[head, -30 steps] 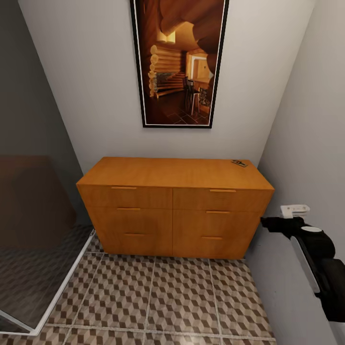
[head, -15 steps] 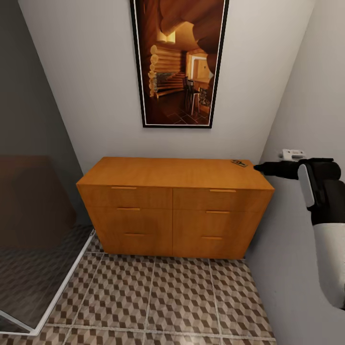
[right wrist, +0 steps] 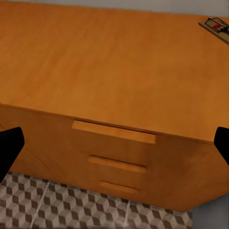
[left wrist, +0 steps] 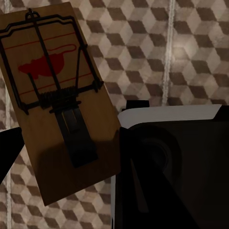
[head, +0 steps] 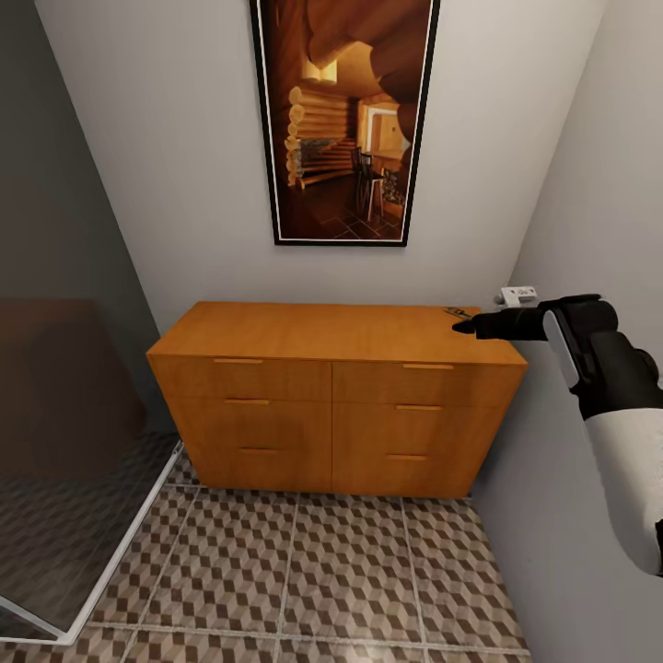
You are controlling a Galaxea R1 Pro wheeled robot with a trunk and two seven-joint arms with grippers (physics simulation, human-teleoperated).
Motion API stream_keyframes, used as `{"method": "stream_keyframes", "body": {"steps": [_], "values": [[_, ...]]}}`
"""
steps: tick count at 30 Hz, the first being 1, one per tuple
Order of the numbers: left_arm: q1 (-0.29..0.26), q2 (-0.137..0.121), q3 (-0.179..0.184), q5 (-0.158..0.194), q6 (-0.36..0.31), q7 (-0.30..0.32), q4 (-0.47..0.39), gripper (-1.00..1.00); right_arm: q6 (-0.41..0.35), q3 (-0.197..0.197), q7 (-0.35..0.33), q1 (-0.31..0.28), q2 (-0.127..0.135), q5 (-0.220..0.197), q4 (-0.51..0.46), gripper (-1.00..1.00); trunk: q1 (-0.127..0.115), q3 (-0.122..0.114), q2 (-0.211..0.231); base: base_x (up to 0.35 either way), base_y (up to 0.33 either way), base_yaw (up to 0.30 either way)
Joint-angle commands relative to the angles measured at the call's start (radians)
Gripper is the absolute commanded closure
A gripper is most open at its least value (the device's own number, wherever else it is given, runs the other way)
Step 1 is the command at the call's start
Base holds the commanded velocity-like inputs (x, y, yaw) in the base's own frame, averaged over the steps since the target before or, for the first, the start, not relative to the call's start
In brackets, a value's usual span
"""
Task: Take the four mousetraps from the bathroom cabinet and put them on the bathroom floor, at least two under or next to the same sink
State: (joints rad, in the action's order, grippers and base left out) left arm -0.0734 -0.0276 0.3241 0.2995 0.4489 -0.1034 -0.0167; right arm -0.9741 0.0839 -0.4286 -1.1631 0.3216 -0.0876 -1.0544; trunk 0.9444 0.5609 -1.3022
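The orange-brown cabinet [head: 336, 391] stands against the back wall, all drawers closed. One mousetrap [head: 458, 313] lies on its top at the far right corner, also visible as the mousetrap [right wrist: 215, 26] in the right wrist view. My right gripper [head: 467, 325] hovers open just beside it, over the cabinet top [right wrist: 109, 62], its black fingertips [right wrist: 9, 148] wide apart. A second mousetrap [left wrist: 57, 95], with a red mouse print and a wire bar, is held by my left gripper [left wrist: 67, 157] above the cube-pattern floor [left wrist: 191, 52].
A tall framed picture [head: 343, 120] hangs above the cabinet. A glass panel with a white frame [head: 64, 479] stands at the left. A grey wall [head: 589, 212] runs close along the right. Tiled floor [head: 304, 571] stretches before the cabinet. My dark body [left wrist: 171, 171] sits beneath the left wrist.
My right arm has risen from low beside the cabinet's right end to its top, then moved left until the gripper reached the mousetrap's corner. The camera has held still.
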Motion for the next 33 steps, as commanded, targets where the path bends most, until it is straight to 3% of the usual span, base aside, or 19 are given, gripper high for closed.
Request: {"method": "stream_keyframes", "body": {"steps": [1,9,26,33], "values": [[0.0,0.0,0.009,0.004,0.002,-0.005,0.0,1.0,-0.004,0.007,0.004,-0.001,0.002,-0.007,0.0,-1.0,0.0,0.001,-0.001,0.0,0.0,0.0],[0.0,0.0,0.009,0.004,0.002,-0.004,0.0,1.0,-0.003,0.012,0.002,-0.001,0.009,-0.005,0.001,-1.0,0.0,0.001,-0.001,0.115,0.0,0.0],[0.0,0.0,0.009,0.003,0.002,-0.005,0.001,1.0,-0.003,0.011,0.0,-0.001,0.035,-0.006,-0.001,-1.0,0.0,0.001,-0.001,0.278,0.0,0.0],[0.0,0.0,0.009,0.003,0.002,-0.004,0.001,1.0,0.0,0.011,-0.003,-0.001,0.112,-0.007,0.001,-1.0,0.0,0.001,-0.001,0.178,0.0,0.0]]}}
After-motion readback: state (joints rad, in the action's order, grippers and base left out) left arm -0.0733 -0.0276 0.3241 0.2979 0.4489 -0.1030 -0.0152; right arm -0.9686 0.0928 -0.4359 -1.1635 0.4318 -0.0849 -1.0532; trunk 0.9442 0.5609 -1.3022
